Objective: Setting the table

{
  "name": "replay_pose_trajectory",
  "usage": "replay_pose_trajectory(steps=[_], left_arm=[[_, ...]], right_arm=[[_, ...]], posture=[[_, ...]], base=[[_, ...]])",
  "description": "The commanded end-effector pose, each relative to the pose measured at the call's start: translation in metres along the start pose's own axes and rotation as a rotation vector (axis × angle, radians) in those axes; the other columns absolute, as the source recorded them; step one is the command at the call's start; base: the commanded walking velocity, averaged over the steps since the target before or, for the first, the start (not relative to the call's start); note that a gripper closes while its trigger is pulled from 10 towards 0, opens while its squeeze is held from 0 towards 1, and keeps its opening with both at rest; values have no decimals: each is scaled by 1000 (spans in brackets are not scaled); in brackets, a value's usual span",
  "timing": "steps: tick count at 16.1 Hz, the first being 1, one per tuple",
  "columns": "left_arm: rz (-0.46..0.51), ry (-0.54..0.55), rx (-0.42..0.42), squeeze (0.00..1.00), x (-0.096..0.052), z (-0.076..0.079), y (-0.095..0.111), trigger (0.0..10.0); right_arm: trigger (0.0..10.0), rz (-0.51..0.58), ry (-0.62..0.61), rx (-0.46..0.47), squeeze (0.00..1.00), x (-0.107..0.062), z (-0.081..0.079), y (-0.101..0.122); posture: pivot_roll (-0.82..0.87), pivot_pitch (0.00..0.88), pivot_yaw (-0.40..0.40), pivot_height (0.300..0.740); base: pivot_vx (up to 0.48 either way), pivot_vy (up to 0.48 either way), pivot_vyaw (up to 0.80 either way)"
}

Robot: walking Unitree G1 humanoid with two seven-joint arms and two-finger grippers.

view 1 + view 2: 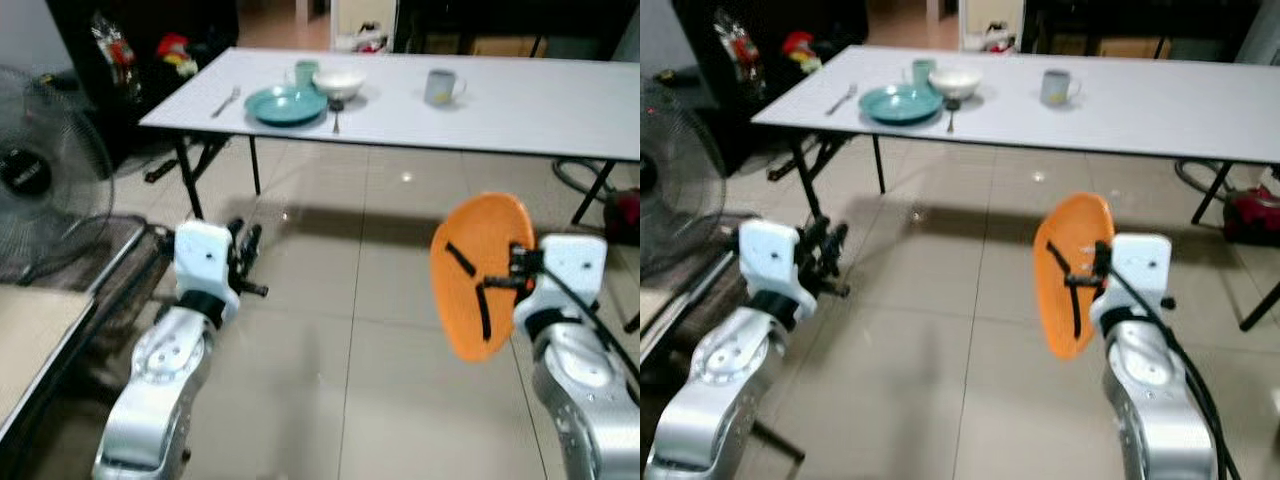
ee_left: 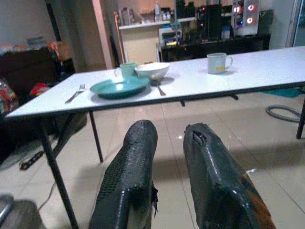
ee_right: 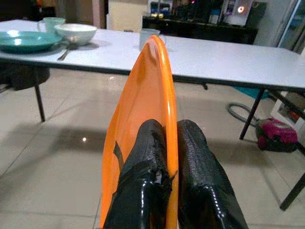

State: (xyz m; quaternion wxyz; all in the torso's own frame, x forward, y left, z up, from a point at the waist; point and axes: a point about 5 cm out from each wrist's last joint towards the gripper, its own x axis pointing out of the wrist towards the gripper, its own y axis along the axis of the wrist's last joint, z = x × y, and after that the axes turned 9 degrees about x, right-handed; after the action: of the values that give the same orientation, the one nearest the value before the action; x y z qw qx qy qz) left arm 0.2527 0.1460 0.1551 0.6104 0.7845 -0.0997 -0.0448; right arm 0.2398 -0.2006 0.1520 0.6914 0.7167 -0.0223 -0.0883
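1. The right tool (image 1: pixel 500 283) is grasping the orange plate (image 1: pixel 480 272) by its rim, fingers (image 3: pixel 147 162) clenched on either side of the edge; the plate is standing on edge, upright, out in front of the robot and above the tiled floor (image 1: pixel 340 380).
2. The left tool (image 1: pixel 245 262) is carrying nothing; its fingers (image 2: pixel 131 176) are sitting slightly apart with floor showing between them.
3. Key relation: the white desk (image 1: pixel 520 110) is lying ahead of the plate and well apart from it. One setting is already sitting toward the desk's left end: teal plate (image 1: pixel 286 104), white bowl (image 1: pixel 338 82), green cup (image 1: pixel 306 72), fork (image 1: pixel 226 101), spoon (image 1: pixel 336 118). A mug (image 1: pixel 441 87) is standing alone further right.
4. Judgement: the bare desk by the mug is lying nearly straight ahead of the right arm, the nearer one; the plate will need turning flat.
5. Hard to make out: the desk's right end is being cut off by the frame; the plate's far face is hidden.
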Motion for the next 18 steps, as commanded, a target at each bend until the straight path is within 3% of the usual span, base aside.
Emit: replay_pose_trajectory(steps=[1, 5, 10, 14, 18], left_arm=[[0, 1, 13, 0, 3, -4, 0, 10000], [8, -12, 5, 0, 7, -2, 0, 10000], [15, 25, -29, 0, 10, -6, 0, 10000], [19, 28, -30, 0, 9, -7, 2, 10000], [10, 38, -23, 0, 5, -12, -1, 10000]], right_arm=[[10000, 51, 33, 18, 0, -1, -7, 11], [10000, 64, 40, 61, 0, 0, -6, 17], [10000, 91, 147, 48, 0, 7, -15, 28], [10000, 120, 163, -28, 0, 15, -19, 35], [10000, 137, 194, -19, 0, 17, -23, 38]], posture=[[-56, 0, 26, 740], [-69, 0, 38, 740], [-61, 0, 23, 740], [-52, 0, 17, 740], [-43, 0, 18, 740]], base=[[368, 0, -800], [368, 0, -800], [374, 0, 0], [401, 0, 0], [415, 0, 0]])
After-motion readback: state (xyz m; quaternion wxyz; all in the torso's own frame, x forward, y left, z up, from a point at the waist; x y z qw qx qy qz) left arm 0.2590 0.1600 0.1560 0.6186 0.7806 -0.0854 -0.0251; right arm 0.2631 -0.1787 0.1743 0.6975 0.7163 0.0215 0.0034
